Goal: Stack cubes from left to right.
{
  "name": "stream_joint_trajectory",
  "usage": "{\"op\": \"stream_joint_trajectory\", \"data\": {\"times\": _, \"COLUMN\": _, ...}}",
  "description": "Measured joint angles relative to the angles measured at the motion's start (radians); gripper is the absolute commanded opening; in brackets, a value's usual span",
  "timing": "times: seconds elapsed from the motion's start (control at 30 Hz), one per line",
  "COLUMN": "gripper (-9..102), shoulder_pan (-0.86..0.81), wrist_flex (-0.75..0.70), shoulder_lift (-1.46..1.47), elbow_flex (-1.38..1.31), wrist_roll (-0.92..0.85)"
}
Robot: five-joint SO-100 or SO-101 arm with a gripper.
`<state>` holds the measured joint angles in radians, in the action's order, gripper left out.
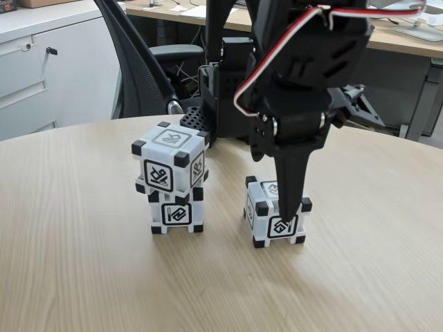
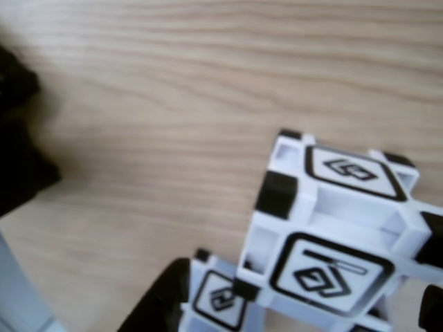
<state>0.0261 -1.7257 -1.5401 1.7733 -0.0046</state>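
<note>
Nearest to me in the fixed view is the single cube, sitting alone on the pale wooden table, to the right of the others. Black plastic, the long front finger of the gripper, comes straight down over this cube's near face, its tip just above the square symbol. I cannot tell from here whether the claw is merely straddling the cube or already pinching it, since the other finger is hidden behind.

Left of it, well apart, stand the other two cubes as a small tower: the lower cube flat on the table and the upper cube on top, turned a little so its corners overhang.

Behind the table I see the arm's black base, an office chair and grey cabinets.

From the wrist view the single cube shows from above at the lower right, big and tilted in the frame with part of the tower peeking out beyond it; everything is blurred.
</note>
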Motion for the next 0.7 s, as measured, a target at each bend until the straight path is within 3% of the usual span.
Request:
{"op": "stream_joint_trajectory", "data": {"times": 0.2, "gripper": 36, "shoulder_pan": 0.0, "wrist_flex": 0.094, "shoulder_lift": 0.0, "elbow_flex": 0.0, "wrist_roll": 0.011}}
{"op": "stream_joint_trajectory", "data": {"times": 0.7, "gripper": 37, "shoulder_pan": 0.0, "wrist_flex": 0.098, "shoulder_lift": 0.0, "elbow_flex": 0.0, "wrist_roll": 0.005}}
